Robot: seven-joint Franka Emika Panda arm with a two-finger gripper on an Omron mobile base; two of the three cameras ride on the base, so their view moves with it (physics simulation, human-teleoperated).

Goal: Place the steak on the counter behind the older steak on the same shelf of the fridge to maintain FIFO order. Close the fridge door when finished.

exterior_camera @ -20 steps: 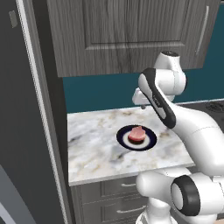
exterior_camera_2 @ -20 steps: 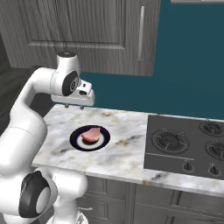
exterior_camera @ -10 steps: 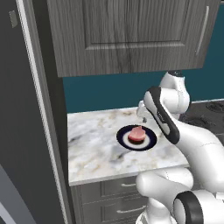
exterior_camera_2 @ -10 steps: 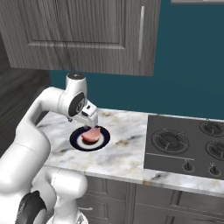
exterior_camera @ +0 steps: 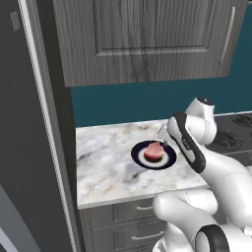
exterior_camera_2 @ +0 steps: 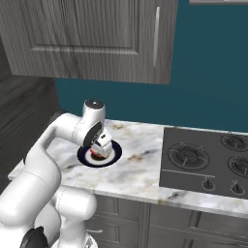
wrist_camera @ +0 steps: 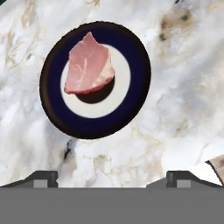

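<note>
The steak (wrist_camera: 89, 65), a thick pale pink chunk with a darker rim, lies on a dark blue plate (wrist_camera: 50, 87) with a white centre. The plate (exterior_camera: 138, 153) rests on the marble counter (exterior_camera: 103, 162). My gripper (wrist_camera: 113, 179) hangs just above the plate, open, its two fingertips (wrist_camera: 41, 177) wide apart and nothing between them. From the right base view the gripper (exterior_camera_2: 99, 147) covers most of the steak (exterior_camera_2: 94, 154). The fridge (exterior_camera: 24, 147) shows as a grey wall at the left. The older steak and the shelf are out of view.
A black gas stove (exterior_camera_2: 208, 160) sits in the counter right of the plate. Grey wood wall cabinets (exterior_camera: 147, 39) hang above, against a teal wall. The counter's front edge runs over grey drawer fronts (exterior_camera: 133, 216).
The arm has folded down and forward, bringing the hand from well above the counter to just over the plate. The steak and plate have not moved.
</note>
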